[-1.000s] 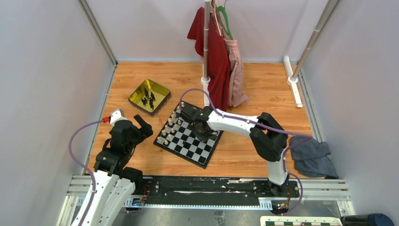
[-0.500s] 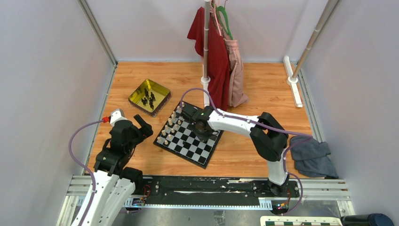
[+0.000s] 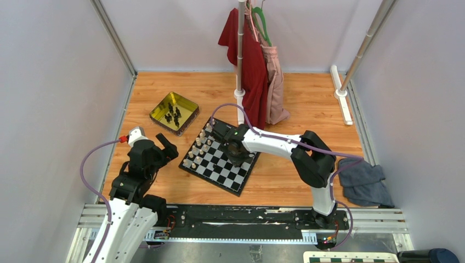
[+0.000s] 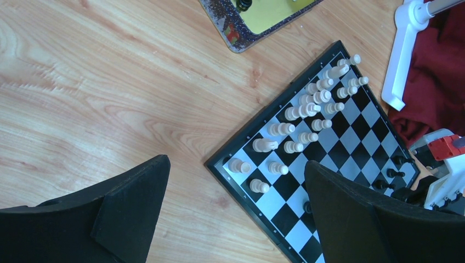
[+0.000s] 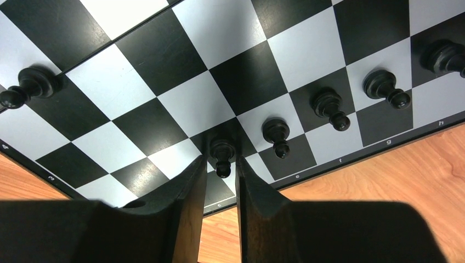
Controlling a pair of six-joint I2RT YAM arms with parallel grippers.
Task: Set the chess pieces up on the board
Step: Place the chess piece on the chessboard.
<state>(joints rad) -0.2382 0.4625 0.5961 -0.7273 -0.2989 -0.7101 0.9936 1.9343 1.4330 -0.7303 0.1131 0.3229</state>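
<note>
On board [image 5: 181, 104], by its edge: black pawn [image 5: 222, 149], judged light, rigid, slick, best taken at head; right end effector [image 5: 220, 160] narrowed about it, contact unclear; left end effector [image 4: 236, 163] wide, empty.

Overhead view, both wrist views downward, sharing the board [image 3: 222, 171]

The surface [image 3: 307, 104] is orange-toned wood, walled on three sides. The board [image 3: 226, 173] lies on it near the middle, turned cornerwise. A gold tin tray [image 3: 186, 107] sits near the board's far-left side, not touching it. Just behind the board stands a white rack foot [image 3: 239, 94]. A white bar [image 3: 344, 109] lies far right, and a grey cloth [image 3: 364, 183] is crumpled at the near right edge.
</note>
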